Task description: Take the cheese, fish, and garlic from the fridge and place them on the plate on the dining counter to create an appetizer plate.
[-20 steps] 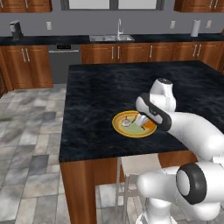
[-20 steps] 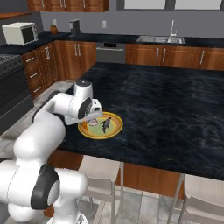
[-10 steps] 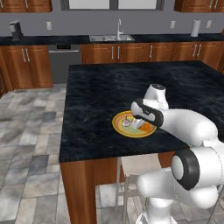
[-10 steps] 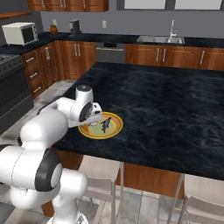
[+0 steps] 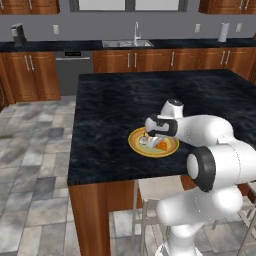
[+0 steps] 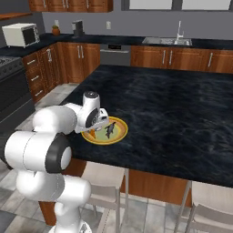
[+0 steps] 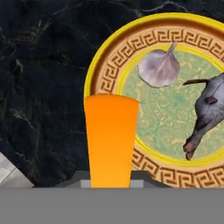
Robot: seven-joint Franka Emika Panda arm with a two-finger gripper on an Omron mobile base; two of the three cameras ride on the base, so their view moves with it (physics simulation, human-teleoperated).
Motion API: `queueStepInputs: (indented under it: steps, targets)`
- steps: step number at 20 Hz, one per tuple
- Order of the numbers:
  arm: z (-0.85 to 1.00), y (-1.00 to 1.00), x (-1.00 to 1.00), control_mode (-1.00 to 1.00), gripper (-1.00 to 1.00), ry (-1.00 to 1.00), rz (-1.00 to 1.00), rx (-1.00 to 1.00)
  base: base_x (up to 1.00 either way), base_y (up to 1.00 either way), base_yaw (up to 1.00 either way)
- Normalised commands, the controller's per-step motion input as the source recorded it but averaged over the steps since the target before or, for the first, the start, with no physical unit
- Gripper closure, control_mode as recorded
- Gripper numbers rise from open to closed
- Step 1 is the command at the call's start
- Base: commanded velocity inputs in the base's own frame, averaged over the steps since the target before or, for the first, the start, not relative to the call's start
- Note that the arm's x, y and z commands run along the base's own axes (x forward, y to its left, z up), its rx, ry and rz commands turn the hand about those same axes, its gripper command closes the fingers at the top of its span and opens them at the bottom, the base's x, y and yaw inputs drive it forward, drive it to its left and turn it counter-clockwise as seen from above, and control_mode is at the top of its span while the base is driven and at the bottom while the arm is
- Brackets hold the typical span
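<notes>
The plate (image 7: 105, 57) with its orange-yellow rim lies near the front edge of the dining counter (image 5: 115, 100). On it rest the pale garlic (image 7: 159, 68) and the dark fish (image 7: 208, 111), also seen as the fish (image 6: 109, 130) in the right base view. My gripper (image 7: 111, 183) is shut on the orange cheese (image 7: 111, 140) wedge, which overlaps the plate's near rim. From the left base the gripper (image 5: 152, 136) hangs low over the plate (image 5: 134, 141), with the cheese (image 5: 162, 145) at its side. Whether the cheese touches the plate I cannot tell.
The black stone top stretches far behind and right of the plate (image 6: 119, 136). A wall counter with a sink (image 5: 127, 44) runs along the back. Stools (image 6: 107, 179) stand under the island's near edge. A microwave (image 6: 20, 34) sits at the far left.
The hand has come down and swung in over the plate, carrying the cheese with it. Garlic and fish lie where they were.
</notes>
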Motion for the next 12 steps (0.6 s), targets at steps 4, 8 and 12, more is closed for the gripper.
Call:
queueStepInputs:
  steps: [4, 8, 12]
  targets:
    - [-0.22, 0.0, 0.31, -1.0, 1.0, 0.0, 0.03, 0.0, 0.0, 0.0, 0.0]
    - [-0.19, 0.0, 0.29, -1.0, 1.0, 0.0, 0.04, 0.0, 0.0, 0.0, 0.0]
    - [-0.2, -0.06, 0.23, -1.0, 1.0, 0.0, 0.05, 0.0, 0.0, 0.0, 0.0]
